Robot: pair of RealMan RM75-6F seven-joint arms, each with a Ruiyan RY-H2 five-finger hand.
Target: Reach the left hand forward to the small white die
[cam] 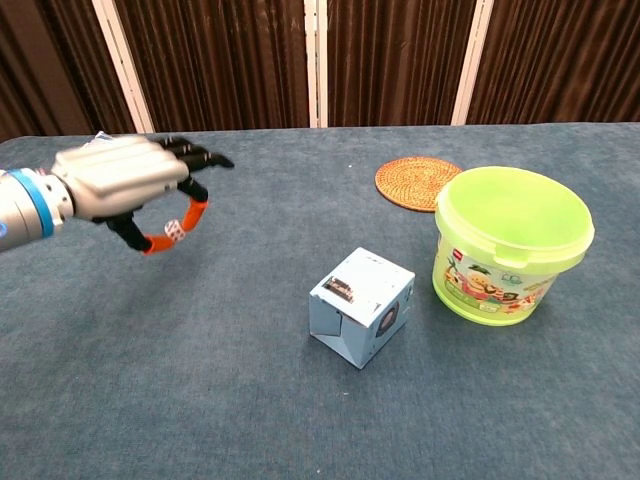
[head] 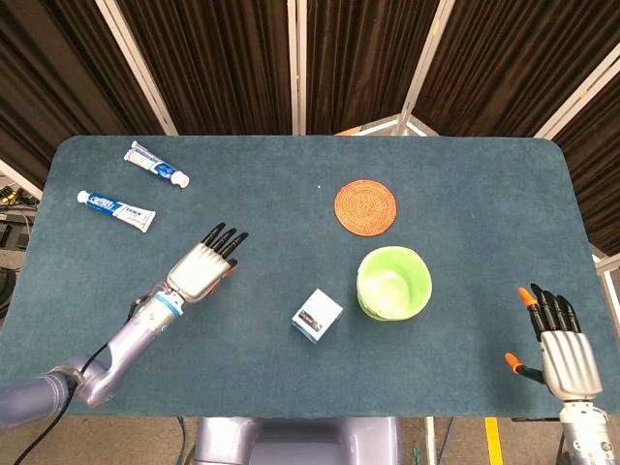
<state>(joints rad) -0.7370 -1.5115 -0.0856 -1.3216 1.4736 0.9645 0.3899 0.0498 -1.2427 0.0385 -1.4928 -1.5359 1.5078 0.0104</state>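
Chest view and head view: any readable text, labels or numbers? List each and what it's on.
None can be read as words.
Green tub: colourful label, print too small.
Blue box: dark label on top and a round mark on its side, both blurred.
Two toothpaste tubes: blue lettering, illegible.
Die pinched in the left hand: dots visible, count unclear.
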